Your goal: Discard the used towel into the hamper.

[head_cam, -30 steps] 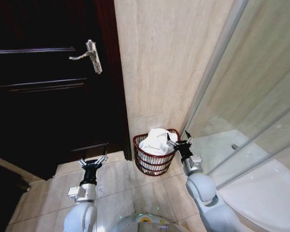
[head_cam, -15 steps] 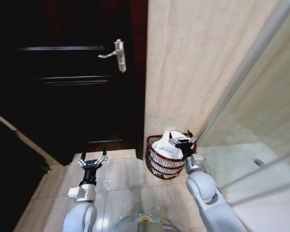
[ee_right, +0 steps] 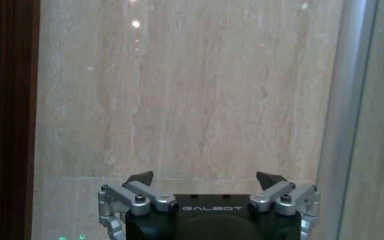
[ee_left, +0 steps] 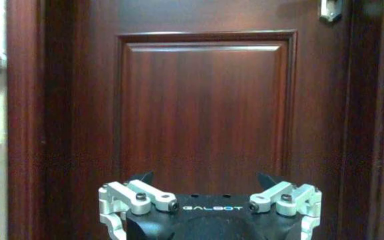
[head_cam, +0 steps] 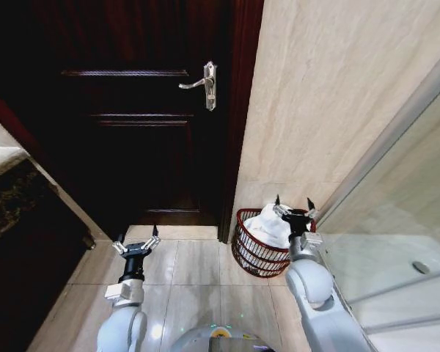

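I've got my right gripper (head_cam: 293, 207) with fingers spread wide and empty, directly over the hamper (head_cam: 258, 254) where the white towel (head_cam: 268, 224) sits (left gripper (head_cam: 137, 243) also open, parked well left).

Ahead of me stands a dark red-brown panelled wooden door (head_cam: 139, 125), closed, with a silver lever handle (head_cam: 202, 83) near its right edge. Right of it rises a beige marble-look tiled wall (head_cam: 315, 95). A glass shower screen (head_cam: 403, 198) angles along the right. Beige floor tiles (head_cam: 194, 282) lie below.
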